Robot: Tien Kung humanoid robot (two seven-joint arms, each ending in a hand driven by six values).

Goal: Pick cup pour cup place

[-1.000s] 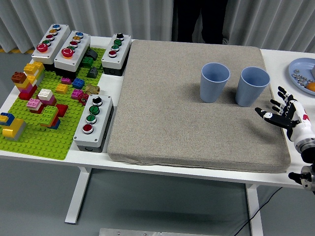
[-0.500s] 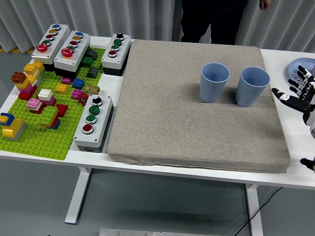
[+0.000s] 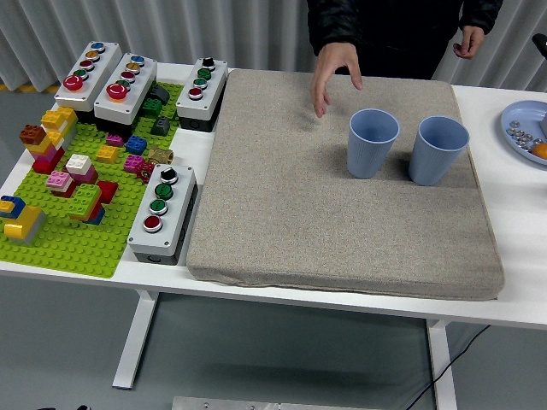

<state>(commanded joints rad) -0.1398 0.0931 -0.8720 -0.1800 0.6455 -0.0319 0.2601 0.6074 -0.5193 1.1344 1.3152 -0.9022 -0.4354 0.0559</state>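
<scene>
Head view: two pale-blue ribbed plastic cups, left [image 3: 373, 142] & right [image 3: 438, 149], upright, just apart, on far-right part of grey fabric mat [image 3: 342, 231].
Stage undecidable: fits pre-pick or post-place; contents not visible. Barely any robot hand in view, so state can't be told. Person's hand [image 3: 334, 73], fingers spread, hovers near left cup, holding nothing.

the light is bright and even from above, the picture is sharp, and the two blue cups [image 3: 373, 142] drop soft dark shadows on the grey mat [image 3: 342, 222].
</scene>
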